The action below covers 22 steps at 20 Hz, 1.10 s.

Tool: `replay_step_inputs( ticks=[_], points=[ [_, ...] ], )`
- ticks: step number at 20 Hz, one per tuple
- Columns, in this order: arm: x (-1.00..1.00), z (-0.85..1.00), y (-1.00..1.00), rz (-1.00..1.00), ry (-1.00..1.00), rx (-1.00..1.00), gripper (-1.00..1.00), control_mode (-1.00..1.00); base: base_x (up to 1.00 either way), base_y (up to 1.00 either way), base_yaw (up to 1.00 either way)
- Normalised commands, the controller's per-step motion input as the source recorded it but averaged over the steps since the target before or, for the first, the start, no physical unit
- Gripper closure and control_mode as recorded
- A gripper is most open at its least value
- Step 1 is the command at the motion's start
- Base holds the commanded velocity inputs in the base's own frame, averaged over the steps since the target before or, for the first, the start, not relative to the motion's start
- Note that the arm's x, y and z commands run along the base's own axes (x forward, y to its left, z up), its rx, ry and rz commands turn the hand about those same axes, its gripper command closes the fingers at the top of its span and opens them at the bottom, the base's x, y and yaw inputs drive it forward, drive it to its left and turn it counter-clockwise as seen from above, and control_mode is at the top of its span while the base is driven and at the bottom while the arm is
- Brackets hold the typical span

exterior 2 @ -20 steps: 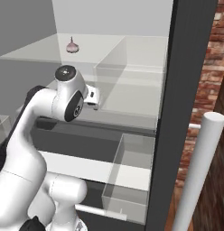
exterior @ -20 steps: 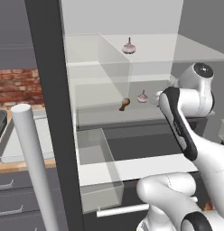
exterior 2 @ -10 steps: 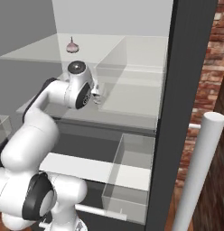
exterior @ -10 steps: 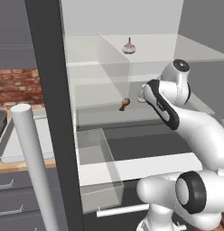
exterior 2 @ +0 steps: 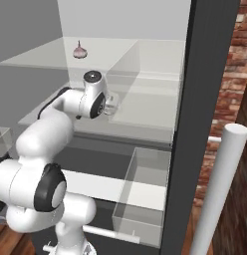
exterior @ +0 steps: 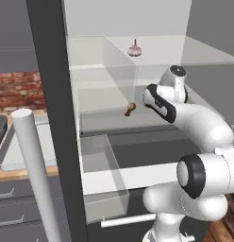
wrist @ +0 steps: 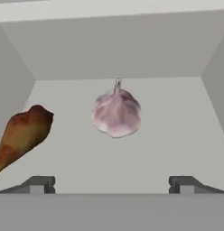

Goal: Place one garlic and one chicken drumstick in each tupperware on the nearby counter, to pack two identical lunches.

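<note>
The jaws stand spread wide with nothing between them, their two dark fingertips (wrist: 38,184) rising well apart at the bottom of the hand view. Ahead of them, about midway between the tips and not touched by either, a garlic (wrist: 116,113) sits on the pale floor of a shelf (wrist: 177,135), its thin stem tip pointing toward the back wall. To its left in that view lies a chicken drumstick (wrist: 21,135), plump end toward the garlic and the thin end running out of the picture's edge; the two are near each other but apart. In the left base view the white arm (exterior: 194,123) reaches into the open fridge at the middle shelf, and the drumstick (exterior: 130,109) shows just left of the hand, lying on that shelf. A second garlic (exterior: 134,49) sits alone on the upper glass shelf (exterior: 90,52), well above the hand; the right base view shows it (exterior 2: 80,50) near the shelf's back left. Beside the arm a clear bin (exterior: 102,184) is fixed to the inside of the open fridge door. Left of the fridge, a grey tray (exterior: 15,151) rests on the tan bench (exterior: 20,172).
</note>
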Motion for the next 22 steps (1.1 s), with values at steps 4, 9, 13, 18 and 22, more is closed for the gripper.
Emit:
replay_step_inputs(
  ticks=[4,9,13,18,22],
  points=[
    [0.67,-0.04,0.0,0.0,0.0,0.0,-1.0,-1.0,0.0,0.0,0.0],
    [0.57,-0.01,0.0,0.0,0.0,0.0,-1.0,-1.0,0.0,0.0,0.0],
    [0.33,-0.03,0.0,0.0,0.02,0.0,-1.0,-1.0,0.0,0.0,0.0],
    [-0.06,-0.2,0.0,0.0,0.0,0.0,-1.0,-1.0,0.0,0.0,0.0],
    [0.11,-0.13,0.0,0.0,0.0,0.0,-1.0,-1.0,0.0,0.0,0.0]
  ],
)
